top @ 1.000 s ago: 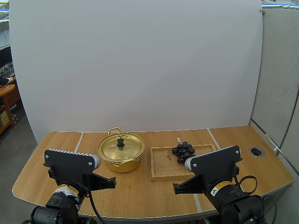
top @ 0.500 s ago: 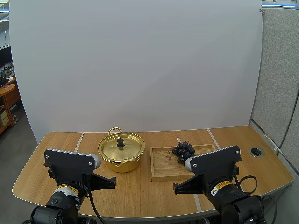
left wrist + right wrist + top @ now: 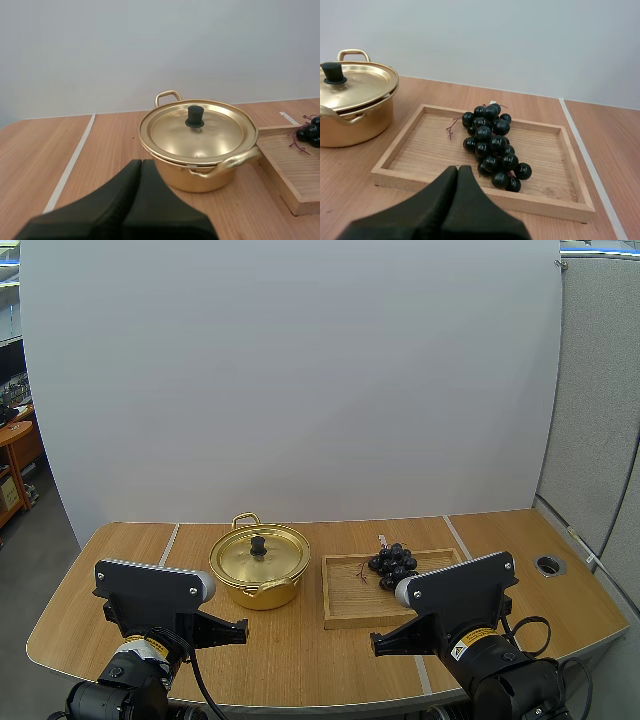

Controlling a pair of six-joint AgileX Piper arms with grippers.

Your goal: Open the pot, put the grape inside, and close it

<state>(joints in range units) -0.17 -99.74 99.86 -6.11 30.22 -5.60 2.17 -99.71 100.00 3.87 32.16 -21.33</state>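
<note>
Your right claw (image 3: 458, 169), shut and empty, points at the grapes (image 3: 492, 145) close ahead; your left claw (image 3: 141, 162), shut too, faces the pot (image 3: 200, 181).

Wooden tray (image 3: 345, 606) on table (image 3: 130, 540); perhaps grommet (image 3: 550, 564) far right.

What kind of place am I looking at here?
Most likely a robot test bench in a lab or office: a wooden table with a plain white screen behind it, the left arm and right arm at its near edge, and a staged pot and tray of grapes.
</note>
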